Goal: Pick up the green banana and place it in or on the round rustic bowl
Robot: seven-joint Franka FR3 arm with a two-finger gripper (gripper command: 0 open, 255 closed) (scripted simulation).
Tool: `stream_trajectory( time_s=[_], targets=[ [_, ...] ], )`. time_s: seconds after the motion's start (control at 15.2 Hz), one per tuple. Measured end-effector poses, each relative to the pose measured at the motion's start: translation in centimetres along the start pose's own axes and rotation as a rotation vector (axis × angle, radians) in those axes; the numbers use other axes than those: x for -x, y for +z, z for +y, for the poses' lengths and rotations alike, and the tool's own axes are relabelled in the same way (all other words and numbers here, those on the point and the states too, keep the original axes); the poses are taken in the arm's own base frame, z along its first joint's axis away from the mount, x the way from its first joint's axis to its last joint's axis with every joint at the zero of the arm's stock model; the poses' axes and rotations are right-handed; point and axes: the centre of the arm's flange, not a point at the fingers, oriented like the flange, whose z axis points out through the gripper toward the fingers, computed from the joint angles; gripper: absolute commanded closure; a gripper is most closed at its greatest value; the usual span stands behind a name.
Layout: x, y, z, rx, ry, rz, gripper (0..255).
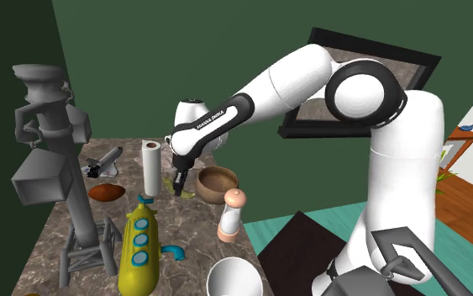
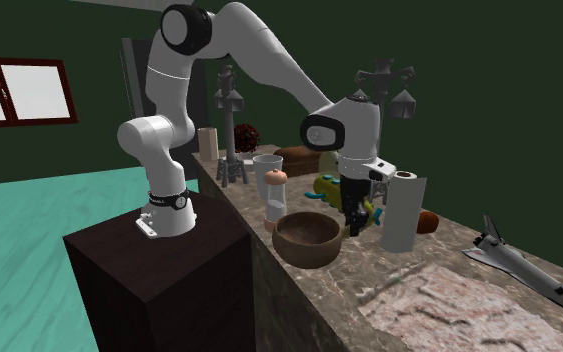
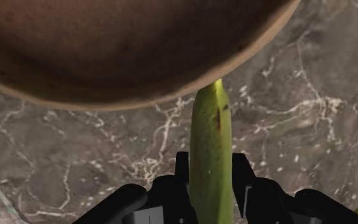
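A green banana with a small brown mark stands lengthwise between my black fingers, which clasp it on both sides. My gripper is shut on it just above the marble counter. The round brown bowl lies right beyond the banana's tip. In the shoulder view my gripper hangs low just left of the bowl, with a bit of the banana at its tips. From the second exterior view the gripper is behind the bowl, the banana beside it.
A white paper towel roll stands close to the gripper. A yellow submarine toy, a pepper mill, a white cup and a tall grey statue crowd the counter. A shuttle model lies further along.
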Motion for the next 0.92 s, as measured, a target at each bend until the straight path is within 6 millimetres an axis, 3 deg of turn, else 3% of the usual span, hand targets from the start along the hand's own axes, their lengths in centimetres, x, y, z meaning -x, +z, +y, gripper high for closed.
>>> stream_trajectory(
  time_s=[0.92],
  targets=[
    [-0.4, -7.3, -0.6, 0.0, 0.0, 0.0, 255]
  ],
)
